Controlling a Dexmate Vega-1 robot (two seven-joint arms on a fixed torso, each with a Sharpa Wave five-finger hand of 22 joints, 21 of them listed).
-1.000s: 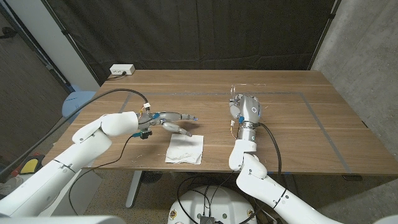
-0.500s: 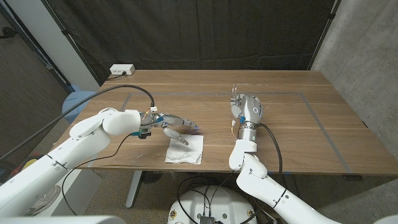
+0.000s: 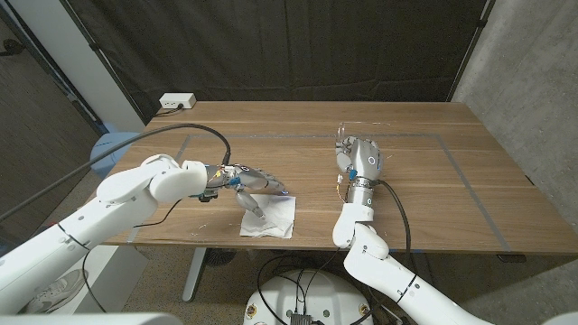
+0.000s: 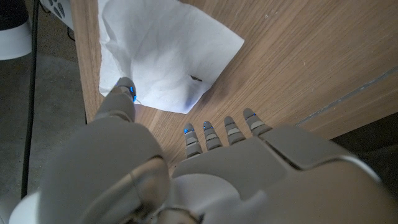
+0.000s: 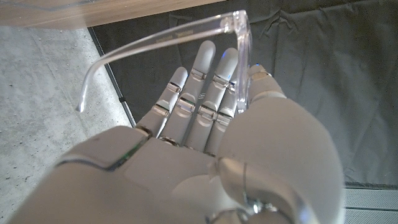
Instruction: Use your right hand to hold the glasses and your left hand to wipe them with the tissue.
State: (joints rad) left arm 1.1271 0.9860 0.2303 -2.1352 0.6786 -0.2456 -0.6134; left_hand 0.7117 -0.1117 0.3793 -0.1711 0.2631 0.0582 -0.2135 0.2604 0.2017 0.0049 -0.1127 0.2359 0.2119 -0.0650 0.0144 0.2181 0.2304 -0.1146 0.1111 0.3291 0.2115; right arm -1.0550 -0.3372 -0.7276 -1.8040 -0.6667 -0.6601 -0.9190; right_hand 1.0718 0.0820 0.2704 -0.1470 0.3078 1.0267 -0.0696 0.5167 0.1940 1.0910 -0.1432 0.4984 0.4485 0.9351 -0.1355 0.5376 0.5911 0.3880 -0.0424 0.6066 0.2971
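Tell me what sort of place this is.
Likely a robot test lab: a bare wooden table backed by a black curtain, a concrete wall, and a power strip at the table's far corner.

bare table [image 3: 424, 190] between left hand [image 3: 253, 183] over tissue [image 3: 271, 218] and right hand [image 3: 359, 158] holding glasses [image 5: 180, 34]

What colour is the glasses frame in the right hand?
Clear, colourless plastic glasses, best seen in the right wrist view, held by the right hand.

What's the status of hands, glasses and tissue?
Right hand holds clear glasses raised. Left hand open over tissue, thumb touching it. Nothing in the way.
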